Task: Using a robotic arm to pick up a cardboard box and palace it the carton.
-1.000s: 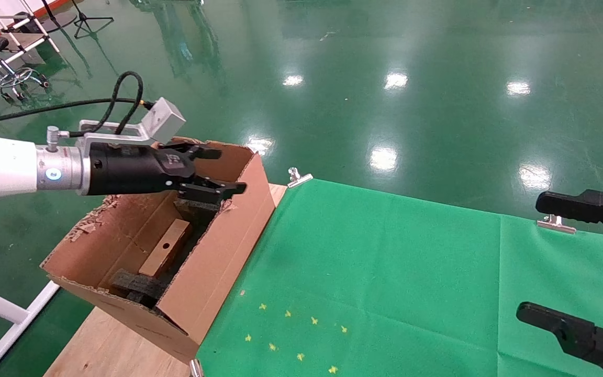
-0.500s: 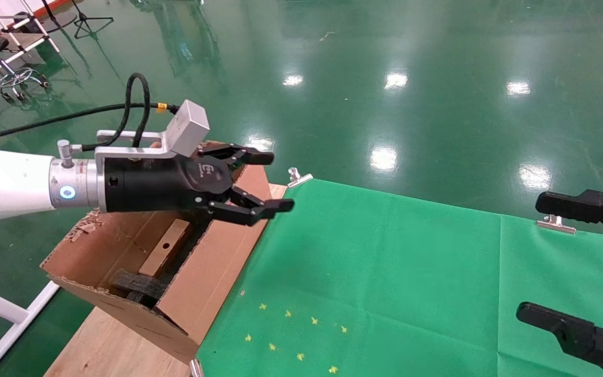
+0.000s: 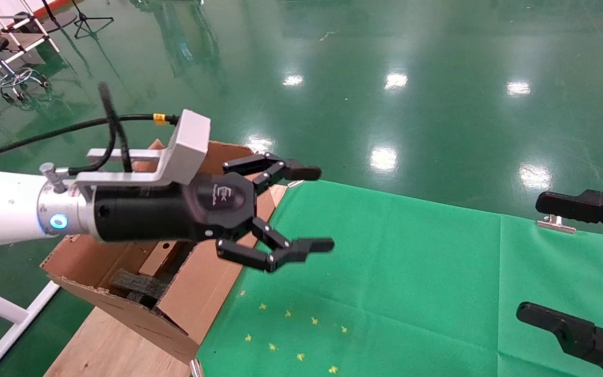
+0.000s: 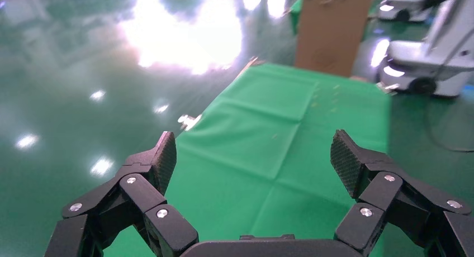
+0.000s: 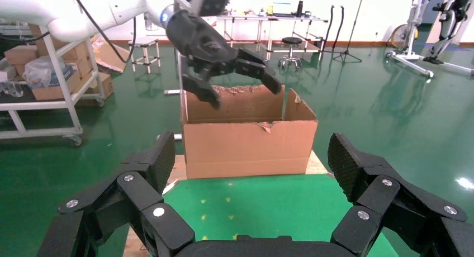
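The carton (image 3: 212, 277) stands on the table's left end, torn flaps up, with black foam (image 3: 136, 283) inside. The cardboard box (image 3: 151, 266) lies inside it, mostly hidden behind my left arm. My left gripper (image 3: 312, 208) is open and empty, held above the carton's right wall and the edge of the green cloth (image 3: 411, 272). The left wrist view shows its fingers (image 4: 252, 156) spread over bare cloth. The right wrist view shows the carton (image 5: 249, 145) with the left gripper (image 5: 240, 86) above it. My right gripper (image 3: 545, 259) is open and parked at the far right.
Yellow star marks (image 3: 296, 335) dot the cloth near the front. Metal clips (image 3: 555, 224) pin the cloth's far edge. Bare wood (image 3: 108, 345) shows under the carton. A white frame (image 3: 3, 314) stands left of the table. Green floor lies beyond.
My left gripper has moved up and to the right, out of the carton and over the cloth's edge, with its fingers still spread. The cardboard box stays in the carton. The right arm has not moved.
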`<state>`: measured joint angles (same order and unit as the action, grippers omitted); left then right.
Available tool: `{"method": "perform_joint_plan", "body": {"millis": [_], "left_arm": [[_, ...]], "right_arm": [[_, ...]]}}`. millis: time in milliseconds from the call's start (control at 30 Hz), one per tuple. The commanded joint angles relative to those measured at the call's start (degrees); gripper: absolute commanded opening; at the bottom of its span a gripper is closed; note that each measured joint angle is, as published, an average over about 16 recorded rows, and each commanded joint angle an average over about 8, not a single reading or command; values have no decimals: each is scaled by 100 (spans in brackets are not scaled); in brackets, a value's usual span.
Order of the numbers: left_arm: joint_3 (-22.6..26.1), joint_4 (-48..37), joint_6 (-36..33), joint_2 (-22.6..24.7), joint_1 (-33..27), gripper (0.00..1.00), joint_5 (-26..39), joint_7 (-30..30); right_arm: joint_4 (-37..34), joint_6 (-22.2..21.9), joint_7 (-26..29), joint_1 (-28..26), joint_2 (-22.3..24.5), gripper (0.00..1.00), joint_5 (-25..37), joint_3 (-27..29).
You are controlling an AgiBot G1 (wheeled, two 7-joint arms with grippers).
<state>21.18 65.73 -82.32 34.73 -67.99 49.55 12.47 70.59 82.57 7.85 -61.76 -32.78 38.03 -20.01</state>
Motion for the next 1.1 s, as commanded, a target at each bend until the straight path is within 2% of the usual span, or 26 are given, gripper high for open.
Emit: {"method": "perform_joint_plan", "body": {"millis": [33, 433, 1100], "left_arm": [[-102, 154, -66, 6, 126, 100, -151, -34], [-580, 884, -383, 29, 721, 100, -866, -189], [-540, 816, -352, 29, 674, 100, -808, -180]], "right_arm": [[0, 0, 0, 0, 0, 100, 0, 0], [-1, -2, 0, 1, 1, 100, 0, 0], [-1, -2, 0, 2, 1, 100, -1, 0]]}}
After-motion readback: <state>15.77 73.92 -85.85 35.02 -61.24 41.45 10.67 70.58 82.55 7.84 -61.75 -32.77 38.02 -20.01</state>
